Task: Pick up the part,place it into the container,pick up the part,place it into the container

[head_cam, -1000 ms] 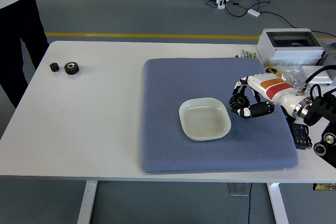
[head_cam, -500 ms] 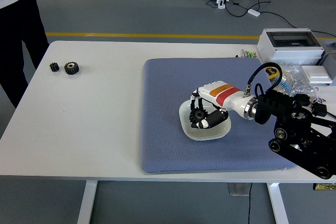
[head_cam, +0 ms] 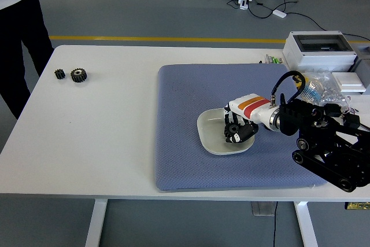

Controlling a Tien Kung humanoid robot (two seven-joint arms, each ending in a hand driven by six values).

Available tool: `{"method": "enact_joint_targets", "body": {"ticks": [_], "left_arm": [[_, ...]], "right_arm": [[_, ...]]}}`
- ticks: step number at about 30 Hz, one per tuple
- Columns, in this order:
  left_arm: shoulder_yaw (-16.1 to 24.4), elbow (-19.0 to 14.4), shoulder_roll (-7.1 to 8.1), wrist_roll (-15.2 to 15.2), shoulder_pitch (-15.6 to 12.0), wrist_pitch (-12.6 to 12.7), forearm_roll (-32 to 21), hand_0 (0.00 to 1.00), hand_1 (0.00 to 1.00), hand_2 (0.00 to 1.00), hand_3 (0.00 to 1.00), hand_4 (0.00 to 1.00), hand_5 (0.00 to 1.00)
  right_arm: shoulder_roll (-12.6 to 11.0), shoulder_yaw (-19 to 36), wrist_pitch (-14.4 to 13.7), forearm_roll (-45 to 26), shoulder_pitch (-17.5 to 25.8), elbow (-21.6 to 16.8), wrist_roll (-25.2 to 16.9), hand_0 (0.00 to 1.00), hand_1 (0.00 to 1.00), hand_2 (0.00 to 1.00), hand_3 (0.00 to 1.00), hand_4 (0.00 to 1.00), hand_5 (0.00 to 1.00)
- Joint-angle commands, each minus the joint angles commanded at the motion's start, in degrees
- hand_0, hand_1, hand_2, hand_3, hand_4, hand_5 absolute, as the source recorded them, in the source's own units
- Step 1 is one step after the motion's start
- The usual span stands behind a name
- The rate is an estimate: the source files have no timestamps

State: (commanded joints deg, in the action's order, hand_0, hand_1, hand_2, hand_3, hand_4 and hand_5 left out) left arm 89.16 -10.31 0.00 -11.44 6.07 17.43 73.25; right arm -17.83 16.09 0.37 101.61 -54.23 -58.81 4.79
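Right now your right hand [head_cam: 240, 128] reaches in from the desk's right edge, arm bent low, wrist angled down over the white container [head_cam: 215, 142] on the blue mat [head_cam: 185, 96]. Its fingers [head_cam: 236, 136] are curled around a dark gear part [head_cam: 232, 129], held just inside the container's right half; you cannot tell whether the part touches the bottom. Two more gears [head_cam: 71, 74] sit side by side near the desk's far left corner, well apart from the mat. At the far right corner stands a grey box [head_cam: 321, 50] beside a clutter of small items. A person [head_cam: 17, 21] stands off the desk's far left corner, cut off by the frame. Beyond the desk you see grey floor, a yellow line and cables.
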Motion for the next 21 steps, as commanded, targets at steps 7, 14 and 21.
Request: {"method": "enact_joint_targets", "body": {"ticks": [7, 14, 21], "left_arm": [[-0.1, 0.0, 0.0, -0.17, 0.04, -0.25, 0.26, 0.682, 0.649, 0.712, 0.594, 0.693, 0.663], [0.18, 0.0, 0.0, -0.12, -0.04, -0.25, 0.49, 0.681, 0.647, 0.711, 0.593, 0.691, 0.661], [0.29, 0.0, 0.0, -0.2, -0.19, -0.36, 0.76, 0.682, 0.647, 0.71, 0.593, 0.689, 0.659]], "right_arm": [[0.42, 0.81, 0.09, -0.87, -0.02, 0.97, -0.88, 0.221, 0.431, 0.832, 0.998, 0.998, 0.578], [-1.05, 2.86, 0.97, -0.16, 0.25, -1.08, -0.65, 0.223, 0.435, 0.852, 0.998, 0.998, 0.597], [-3.26, 6.96, 4.7, 2.46, -0.01, -5.56, 1.34, 0.221, 0.439, 0.838, 0.998, 0.998, 0.598]]}}
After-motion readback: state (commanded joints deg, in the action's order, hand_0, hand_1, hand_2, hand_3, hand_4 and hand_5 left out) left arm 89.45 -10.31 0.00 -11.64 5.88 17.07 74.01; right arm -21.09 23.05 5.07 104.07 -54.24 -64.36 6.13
